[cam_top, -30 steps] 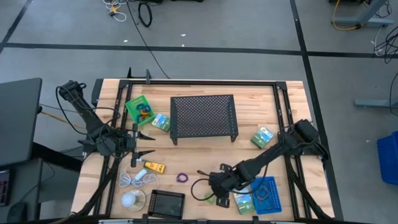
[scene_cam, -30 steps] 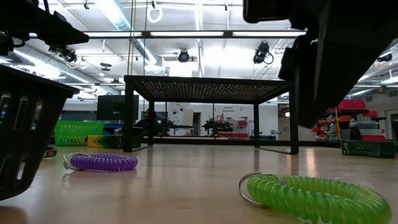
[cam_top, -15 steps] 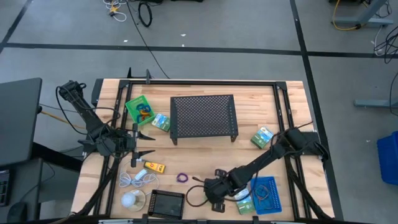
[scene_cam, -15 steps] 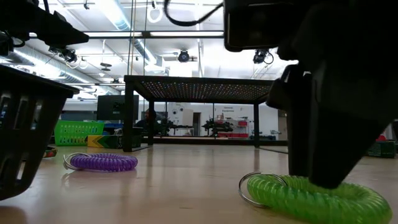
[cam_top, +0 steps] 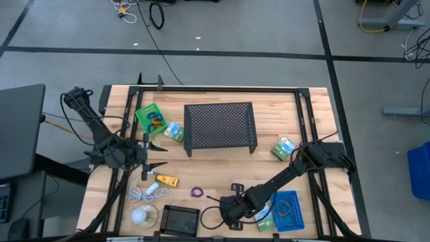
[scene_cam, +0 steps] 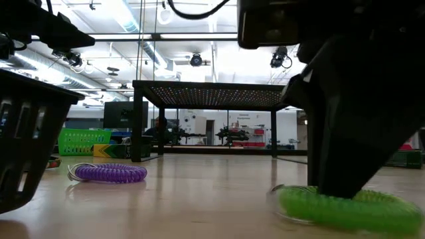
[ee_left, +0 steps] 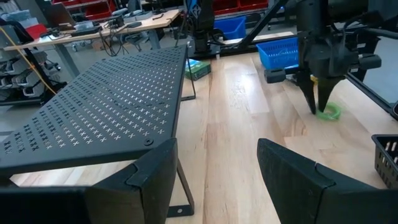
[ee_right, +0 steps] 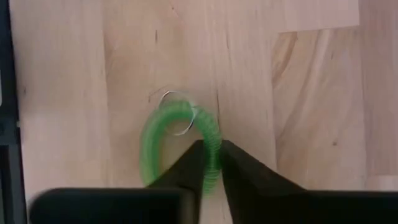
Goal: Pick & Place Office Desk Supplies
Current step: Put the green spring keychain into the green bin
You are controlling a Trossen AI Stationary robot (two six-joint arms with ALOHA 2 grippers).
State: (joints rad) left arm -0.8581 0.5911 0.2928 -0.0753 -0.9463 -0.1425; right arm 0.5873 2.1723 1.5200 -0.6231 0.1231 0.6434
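Wooden table is seen unchanged since a second ago, with the black perforated metal shelf standing at its middle. The right arm is found lowered and moved toward the near edge compared with the earlier frames, and its right gripper is now pinched together on the green coiled plastic loop, whose coil is caught between the two finger tips while the rest lies on the wood; earlier the loop lay free. In the low view the loop is blurred and shifted slightly from its former spot. The left gripper is held as before above the table's left side, its fingers spread apart and holding nothing.

The blue plastic basket at the near right corner is seen with dark loops inside. The black tray sits by the near edge, contents unclear. The green tray holds small blue and orange pieces. The purple coiled loop lies loose on the wood.
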